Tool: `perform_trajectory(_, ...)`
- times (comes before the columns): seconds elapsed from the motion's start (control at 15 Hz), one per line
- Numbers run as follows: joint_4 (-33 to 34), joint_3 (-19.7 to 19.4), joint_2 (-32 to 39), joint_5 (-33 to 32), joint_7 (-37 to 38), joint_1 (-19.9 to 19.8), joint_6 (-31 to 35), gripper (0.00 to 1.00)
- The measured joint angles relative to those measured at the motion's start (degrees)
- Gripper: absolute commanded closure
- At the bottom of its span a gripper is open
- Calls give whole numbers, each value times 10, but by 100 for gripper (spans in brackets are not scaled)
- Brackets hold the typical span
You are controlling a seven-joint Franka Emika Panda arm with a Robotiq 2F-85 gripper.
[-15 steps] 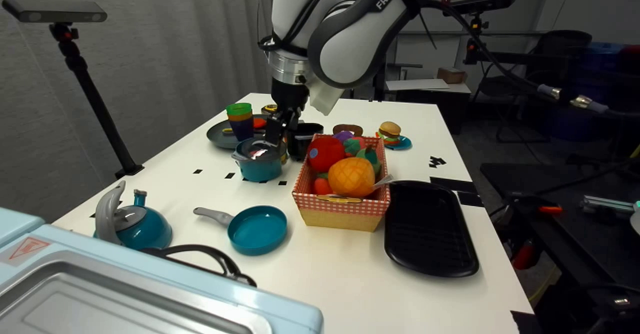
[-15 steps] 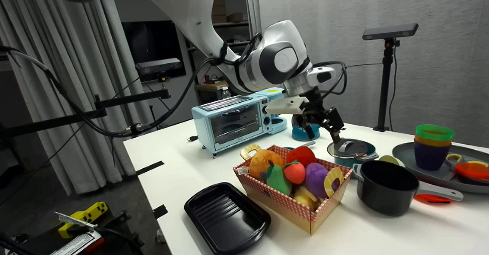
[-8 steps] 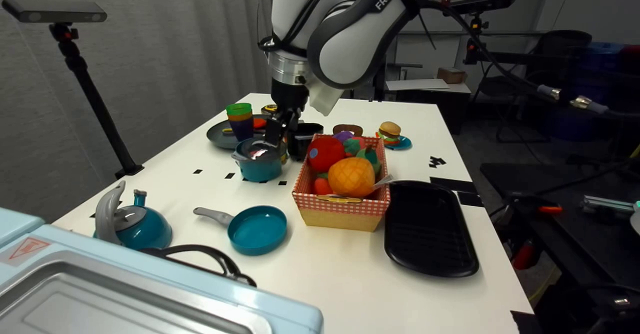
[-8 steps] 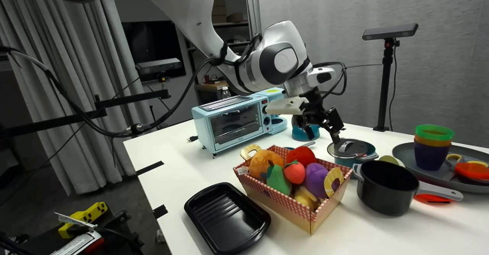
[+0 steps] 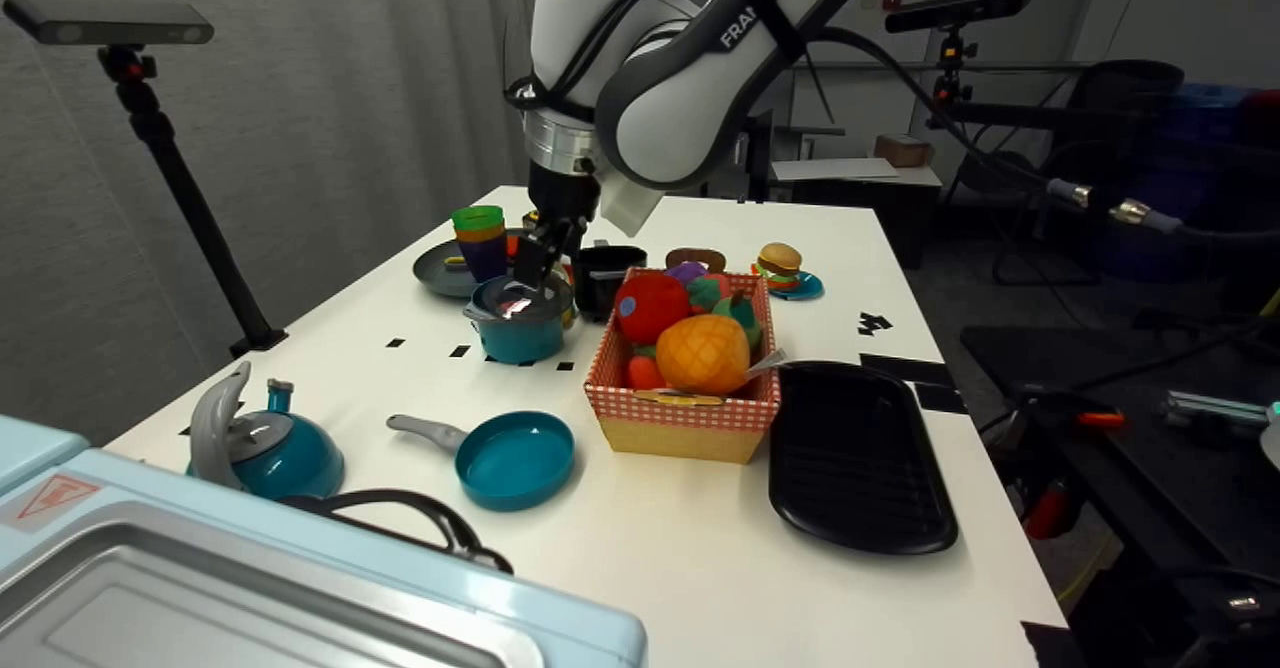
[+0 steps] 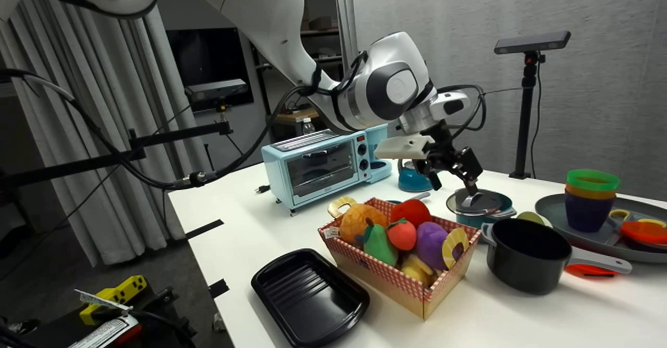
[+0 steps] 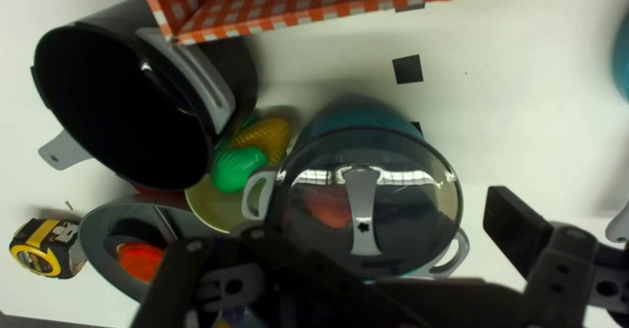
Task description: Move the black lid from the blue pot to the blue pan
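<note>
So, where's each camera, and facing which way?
An exterior view: across the white table, facing the pale blue boxy toaster oven; white arm, black claw show.
An exterior view: above that oven, facing back over the shallow teal pan; arm, claw show.
Wrist view: on the wrist, facing down at the dark transparent lid on the round teal pot; claw fingers show.
Both exterior views share the red checked basket.
</note>
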Motion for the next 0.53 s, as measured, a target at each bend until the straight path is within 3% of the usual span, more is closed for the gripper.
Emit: perform_trajectory(0.53, 76, -1, 59, 7, 0, -9, 0, 2)
